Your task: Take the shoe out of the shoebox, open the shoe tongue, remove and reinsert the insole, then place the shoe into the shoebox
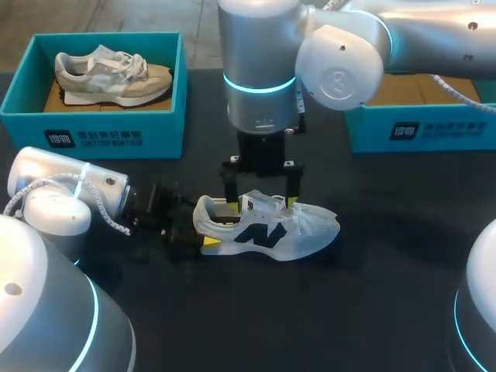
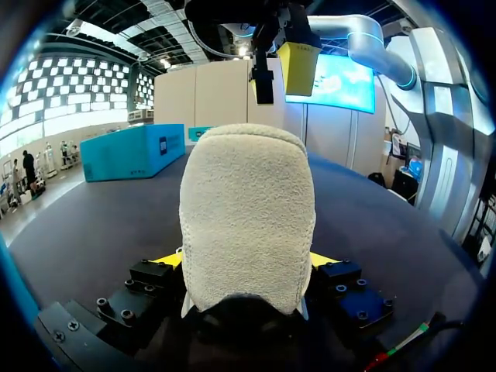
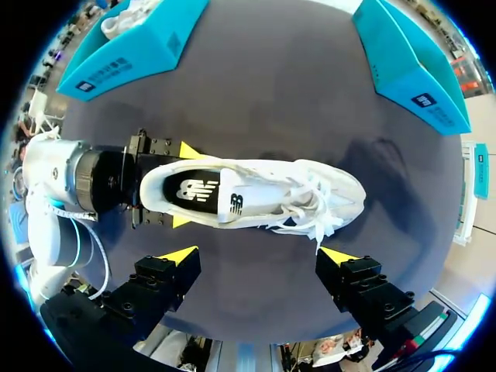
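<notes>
While left pincer [image 2: 248, 262] pinches its heel, shoe [image 1: 271, 229] points right beneath spread right pincer [image 3: 258, 256].

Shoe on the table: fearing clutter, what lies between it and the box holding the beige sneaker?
Only bare table between shoe and box; the head view shows it.

Crisp white shoe [image 1: 267, 226], bold black logo on the side, black insole [image 3: 194, 188] with white lettering. Off-white terry texture at the heel. Teal shoebox [image 1: 163, 132] with black print, beige-and-grey shoe [image 1: 112, 75] inside. Black table [image 1: 372, 294]. Bright yellow tips on the right gripper [image 3: 258, 254]. Silver right arm [image 1: 256, 46], glowing cyan ring.
</notes>
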